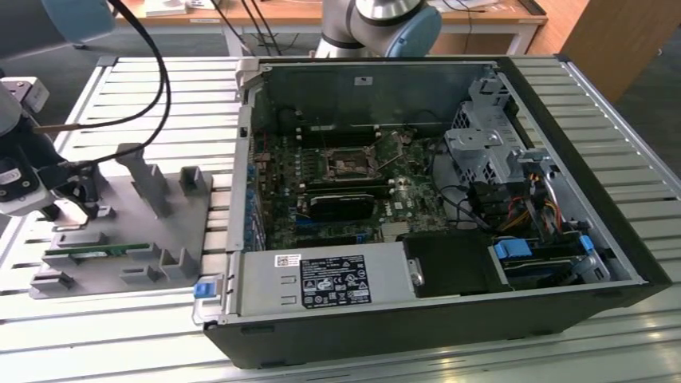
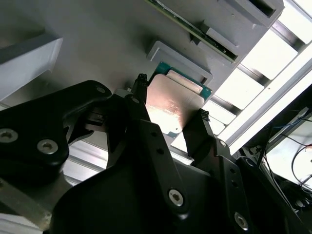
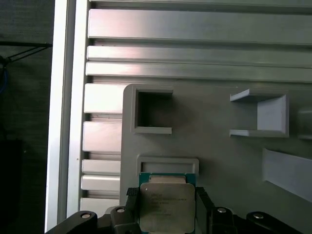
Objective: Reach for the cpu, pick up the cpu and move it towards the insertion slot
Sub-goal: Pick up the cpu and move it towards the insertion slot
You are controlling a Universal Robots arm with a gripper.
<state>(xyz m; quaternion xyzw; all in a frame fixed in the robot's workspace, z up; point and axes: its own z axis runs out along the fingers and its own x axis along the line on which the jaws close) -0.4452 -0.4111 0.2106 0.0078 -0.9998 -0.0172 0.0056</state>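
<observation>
At exterior view's left, we see gripper (image 2: 171,97) jaws squeezing cpu (image 3: 167,202) at gray tray (image 1: 127,230); trip to insertion slot (image 1: 348,165) not yet done.

Slatted aluminium table (image 1: 107,339), with a grey holder plate (image 1: 117,230) and an open computer case (image 1: 372,347) on top.

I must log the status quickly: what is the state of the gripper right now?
Gripper: it looks shut on the cpu, with a finger against each of two opposite edges, at the grey tray.
</observation>
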